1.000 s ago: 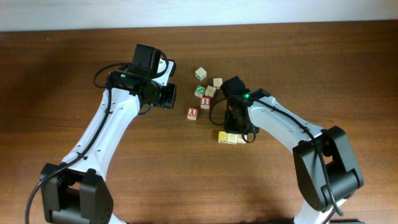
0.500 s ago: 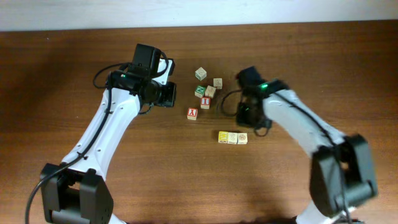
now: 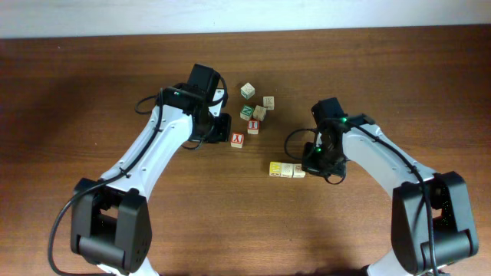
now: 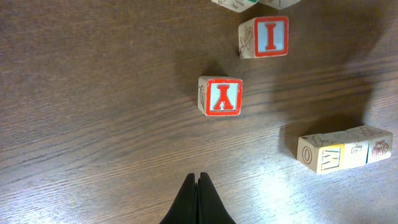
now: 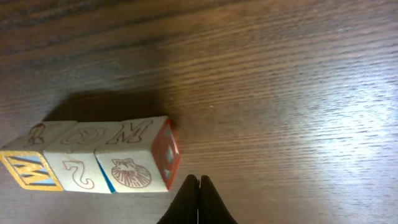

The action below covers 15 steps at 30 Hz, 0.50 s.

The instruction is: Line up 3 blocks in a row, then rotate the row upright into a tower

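Note:
Three blocks lie touching in a short row: a yellow-faced one (image 3: 275, 169), a cream middle one (image 3: 286, 169) and a cream one (image 3: 298, 170). In the right wrist view they are the yellow "W" block (image 5: 28, 167), the middle block (image 5: 78, 158) and the shell-picture block (image 5: 132, 162), which has a red end face. My right gripper (image 5: 199, 179) is shut and empty, its tips just off that red end (image 3: 311, 162). The left wrist view shows the row (image 4: 345, 149) at the right. My left gripper (image 4: 198, 177) is shut and empty, short of the red "Y" cube, and hangs left of it (image 3: 221, 130).
A red "Y" cube (image 3: 237, 139), a red "I" cube (image 3: 253, 126) and a green "Z" cube (image 3: 246, 112) sit behind the row, with more cream cubes (image 3: 247, 90) (image 3: 268, 101) beyond. The table's far edge runs along the top of the overhead view.
My right gripper lifted away from the row toward the back, then came down at its right end. My left arm swung right toward the "Y" cube and its jaws shut.

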{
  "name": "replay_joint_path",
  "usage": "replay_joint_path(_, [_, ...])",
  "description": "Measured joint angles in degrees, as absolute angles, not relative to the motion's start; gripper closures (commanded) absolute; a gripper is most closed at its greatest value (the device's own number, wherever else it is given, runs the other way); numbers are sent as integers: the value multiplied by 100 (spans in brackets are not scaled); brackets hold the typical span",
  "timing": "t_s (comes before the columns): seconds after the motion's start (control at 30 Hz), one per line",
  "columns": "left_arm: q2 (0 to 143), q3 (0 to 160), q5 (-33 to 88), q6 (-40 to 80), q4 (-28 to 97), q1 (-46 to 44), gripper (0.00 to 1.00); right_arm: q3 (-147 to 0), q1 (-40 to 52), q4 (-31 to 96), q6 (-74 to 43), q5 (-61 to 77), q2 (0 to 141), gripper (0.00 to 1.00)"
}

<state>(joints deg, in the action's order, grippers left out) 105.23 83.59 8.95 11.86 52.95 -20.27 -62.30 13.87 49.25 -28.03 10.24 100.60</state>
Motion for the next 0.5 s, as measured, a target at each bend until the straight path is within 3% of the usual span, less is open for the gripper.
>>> replay_joint_path(0.5, [10569,8202,1164,1483,5048,-2220,100,-6051,1570,4230,-2718,1435,10134,96])
